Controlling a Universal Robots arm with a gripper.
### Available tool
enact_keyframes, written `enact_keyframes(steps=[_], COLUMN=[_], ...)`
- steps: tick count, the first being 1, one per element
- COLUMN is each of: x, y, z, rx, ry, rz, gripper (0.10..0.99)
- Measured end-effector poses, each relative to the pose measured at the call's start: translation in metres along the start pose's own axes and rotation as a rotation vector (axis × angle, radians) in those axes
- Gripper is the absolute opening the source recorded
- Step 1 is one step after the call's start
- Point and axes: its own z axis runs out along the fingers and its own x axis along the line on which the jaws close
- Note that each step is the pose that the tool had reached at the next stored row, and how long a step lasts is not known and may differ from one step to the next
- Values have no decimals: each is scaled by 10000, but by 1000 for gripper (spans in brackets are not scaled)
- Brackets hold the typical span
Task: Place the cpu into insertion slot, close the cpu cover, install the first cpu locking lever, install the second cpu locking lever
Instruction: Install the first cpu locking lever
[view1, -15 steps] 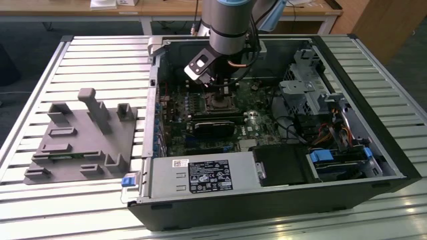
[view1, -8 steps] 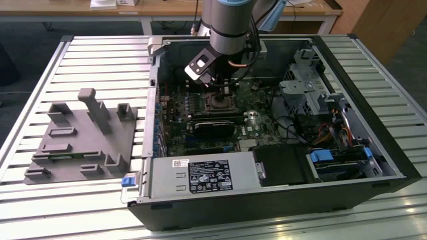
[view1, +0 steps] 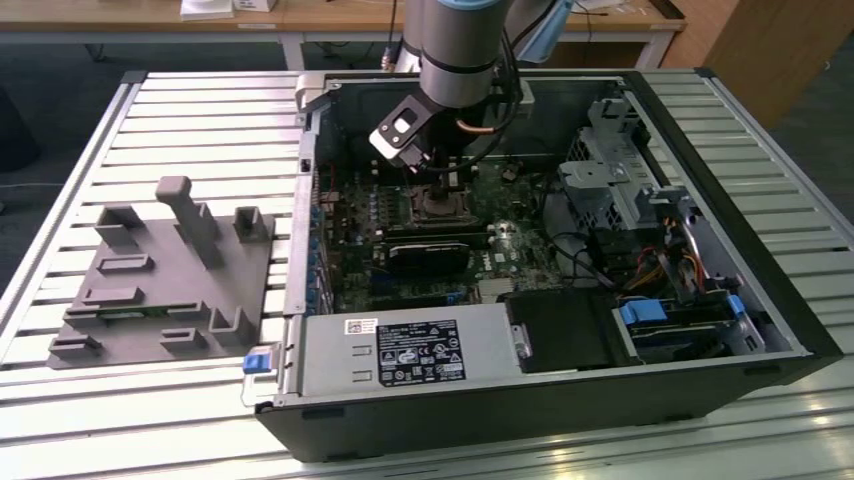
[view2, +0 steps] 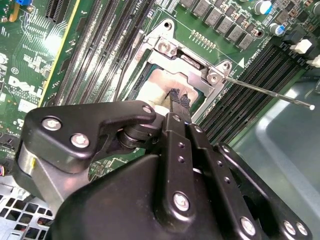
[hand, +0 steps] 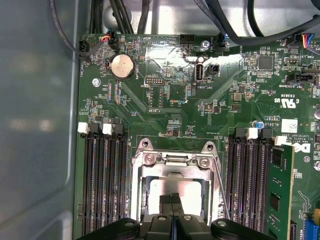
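My gripper (view1: 447, 185) hangs inside the open computer case, right over the insertion slot (view1: 438, 207) on the green motherboard. In both wrist views its black fingertips (view2: 179, 98) are pressed together, shut, with nothing seen between them, at or just above the pale silvery cpu (hand: 167, 186). The cpu (view2: 161, 82) lies in the socket, framed by the silvery cpu cover (hand: 142, 172), which lies flat around it. In the second wrist view the cover (view2: 197, 70) shows two screw heads. A thin locking lever (view2: 265, 92) sticks out freely from the socket corner; a second lever (hand: 221, 185) runs along the cover's side.
Long black memory slots (hand: 102, 180) flank the socket, with a green memory module (hand: 281, 195) in one. A black card (view1: 427, 250), the power supply (view1: 407, 352) and a drive cage (view1: 614, 170) crowd the case. A grey fixture (view1: 160, 280) sits on the slatted table at the exterior view's left.
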Motion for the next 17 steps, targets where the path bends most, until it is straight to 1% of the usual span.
enact_keyframes(steps=[17], x=[5], y=[-1], z=[-68], rx=[-1], ry=[1], rz=[1], gripper=[106])
